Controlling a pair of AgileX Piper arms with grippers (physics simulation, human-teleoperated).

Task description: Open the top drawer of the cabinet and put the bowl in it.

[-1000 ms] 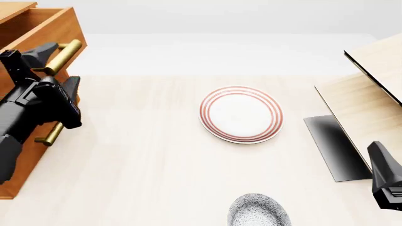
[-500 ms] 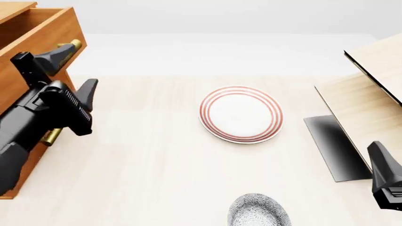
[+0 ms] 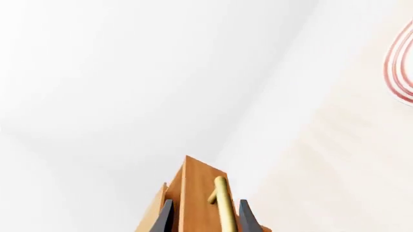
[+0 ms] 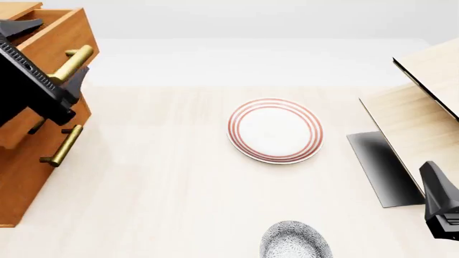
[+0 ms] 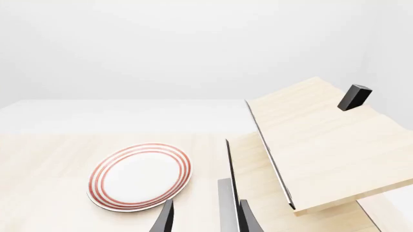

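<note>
A: Where the left claw (image 3: 205, 220) appears in its wrist view, its two dark fingertips stand apart on either side of the top drawer (image 4: 50, 37) front and its brass handle (image 3: 223, 205), gripping nothing. Whether a pad touches the bar cannot be told.

B: And the right claw (image 5: 205, 220)?

A: Parted and empty, low at the counter (image 4: 179, 188) edge beside the pale box (image 4: 423, 123).

B: Where is the bowl (image 4: 295, 240)?

A: Near the front edge of the counter, well apart from the cabinet (image 4: 29, 177) and nearer than the red-ringed plate (image 4: 275, 130).

B: How would it handle?

A: Probably rigid, light, glazed and therefore slippery. A pinch across the rim wall, one finger inside and one outside, appears the safest hold. The drawer, seemingly partly out, likely slides stiffly along one line.
</note>
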